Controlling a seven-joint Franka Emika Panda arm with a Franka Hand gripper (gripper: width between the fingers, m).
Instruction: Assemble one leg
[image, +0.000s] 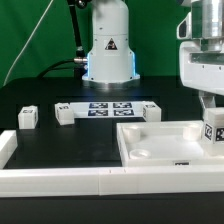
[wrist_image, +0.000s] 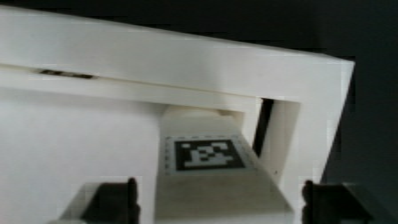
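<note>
one leg sits between the gripper's two dark fingers in the wrist view, marker tag facing the camera, and the claw looks partly open around it — its end is just by the corner of the white tray piece. two more small white legs stand on the black table towards the exterior view's left, beside the marker board — well apart from the gripper at that view's right edge, over the tray piece.
</note>
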